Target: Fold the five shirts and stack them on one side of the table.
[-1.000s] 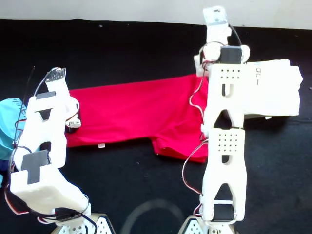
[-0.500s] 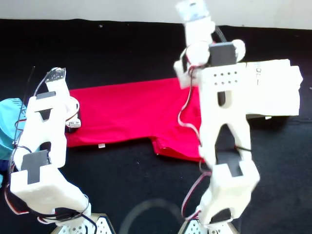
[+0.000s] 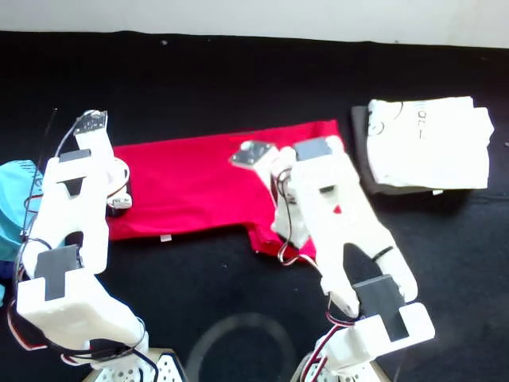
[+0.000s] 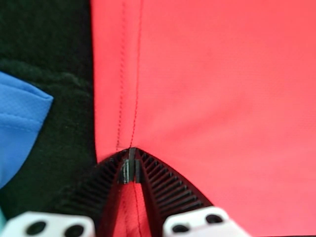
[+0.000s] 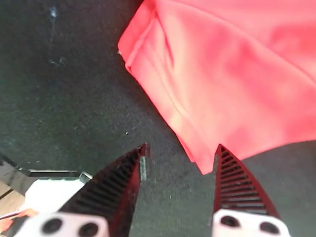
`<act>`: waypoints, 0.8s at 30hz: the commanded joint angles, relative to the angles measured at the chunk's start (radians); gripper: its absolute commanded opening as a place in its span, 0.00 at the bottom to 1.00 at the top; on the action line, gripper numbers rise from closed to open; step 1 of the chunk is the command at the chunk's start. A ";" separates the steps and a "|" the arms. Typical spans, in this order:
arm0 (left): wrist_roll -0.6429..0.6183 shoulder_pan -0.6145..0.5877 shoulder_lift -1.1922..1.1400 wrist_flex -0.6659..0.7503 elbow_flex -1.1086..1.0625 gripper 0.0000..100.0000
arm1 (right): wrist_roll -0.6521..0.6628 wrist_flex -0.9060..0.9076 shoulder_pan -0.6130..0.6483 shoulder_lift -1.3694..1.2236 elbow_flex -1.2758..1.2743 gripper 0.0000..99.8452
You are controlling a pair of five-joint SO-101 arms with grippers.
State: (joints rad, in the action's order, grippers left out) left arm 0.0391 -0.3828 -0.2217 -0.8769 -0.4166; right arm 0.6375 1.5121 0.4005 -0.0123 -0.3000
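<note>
A red shirt (image 3: 199, 183) lies spread flat across the middle of the black table. My left gripper (image 4: 129, 160) is shut on the red shirt's (image 4: 207, 98) hemmed edge at its left end, below the left arm (image 3: 75, 207). The right arm (image 3: 334, 215) is bent over the shirt's right part. In the right wrist view my right gripper (image 5: 180, 150) stands open just above the table, beside the corner of a folded red sleeve (image 5: 197, 98), with nothing between its fingers. A folded white shirt (image 3: 429, 143) rests on a dark folded one at the right.
Blue and teal cloth (image 3: 12, 199) is bunched at the table's left edge, next to the left arm; a blue corner (image 4: 19, 128) lies near the red hem. Bare black table (image 3: 238, 72) stretches behind the red shirt.
The right arm has pulled back from the white stack toward the front and left, and now hangs over the red shirt's sleeve. The left arm has kept still.
</note>
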 commanded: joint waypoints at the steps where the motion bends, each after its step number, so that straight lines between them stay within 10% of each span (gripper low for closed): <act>1: -0.009 -0.007 -0.002 0.041 -0.002 0.01 | 0.018 -0.071 0.033 0.051 -0.082 0.21; 24: -0.009 -0.007 -0.002 0.043 -0.002 0.01 | 0.012 -0.306 0.119 -0.165 -0.176 0.21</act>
State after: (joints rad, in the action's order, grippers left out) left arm 0.0391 -0.3828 -0.2217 -0.8769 -0.4166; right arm 0.6421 1.2190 0.5125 -0.1289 -0.4795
